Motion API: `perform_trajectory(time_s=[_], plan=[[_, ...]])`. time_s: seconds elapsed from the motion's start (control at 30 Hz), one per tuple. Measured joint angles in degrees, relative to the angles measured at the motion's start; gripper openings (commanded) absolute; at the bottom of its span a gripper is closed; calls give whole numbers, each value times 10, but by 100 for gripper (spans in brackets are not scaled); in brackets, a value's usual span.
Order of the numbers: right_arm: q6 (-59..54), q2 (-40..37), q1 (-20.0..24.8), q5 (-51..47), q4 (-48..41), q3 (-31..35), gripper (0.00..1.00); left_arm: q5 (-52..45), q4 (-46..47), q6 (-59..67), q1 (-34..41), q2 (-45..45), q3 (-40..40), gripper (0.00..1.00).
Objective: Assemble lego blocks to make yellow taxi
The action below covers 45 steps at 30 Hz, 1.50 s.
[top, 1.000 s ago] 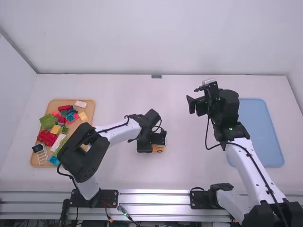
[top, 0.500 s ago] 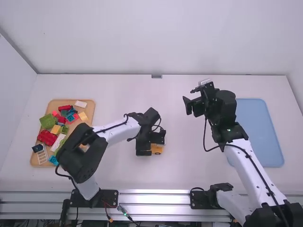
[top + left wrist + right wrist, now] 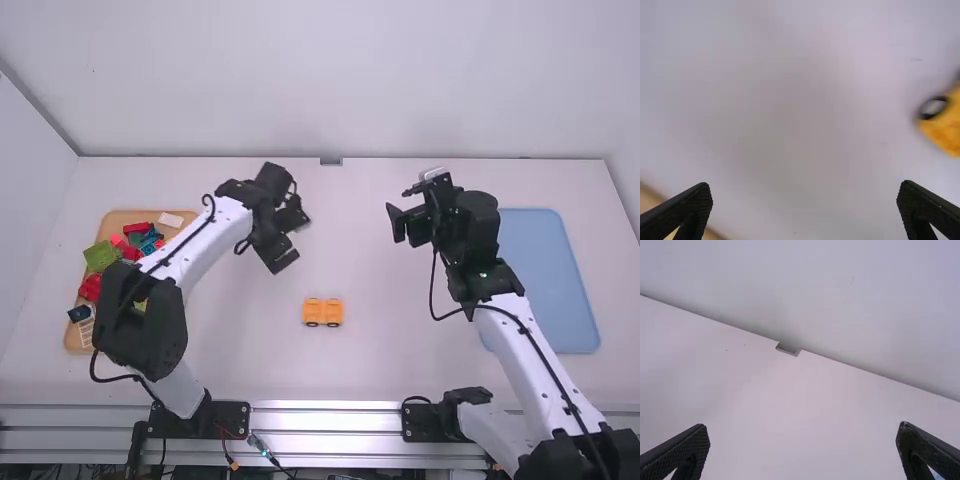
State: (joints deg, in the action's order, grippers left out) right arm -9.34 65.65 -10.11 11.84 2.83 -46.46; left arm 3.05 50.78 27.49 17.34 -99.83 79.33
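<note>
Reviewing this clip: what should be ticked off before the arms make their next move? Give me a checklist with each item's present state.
1. Left hand open, nothing between its fingers: ok.
2. Right hand open, nothing between its fingers: ok.
3. Orange-yellow toy car resting on the table, touched by neither hand: ok.
4. All of the car's wheels fitted: cannot tell; two show along the side nearer the arm bases.
5. Wooden tray of blocks fully in sight from the high camera: not ok; the left arm covers part of it.
</note>
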Motion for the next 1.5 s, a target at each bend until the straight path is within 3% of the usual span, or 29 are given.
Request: perform_trajectory(time_s=[0.27, 0.53, 1.03, 1.27, 1.5], plan=[[-2, 0, 0, 0, 7, 0, 99, 99, -31, -116, -137, 0, -1, 99], [-1, 0, 0, 0, 22, 0, 99, 118, -59, -261, -184, 0, -12, 97], [1, 0, 0, 0, 23, 0, 99, -3, -92, -409, -369, -37, -12, 99], [6, 0, 0, 0, 25, 0, 99, -33, -122, -419, -386, -88, -12, 99], [22, 0, 0, 0, 25, 0, 99, -23, -138, -432, -385, -117, -12, 90]])
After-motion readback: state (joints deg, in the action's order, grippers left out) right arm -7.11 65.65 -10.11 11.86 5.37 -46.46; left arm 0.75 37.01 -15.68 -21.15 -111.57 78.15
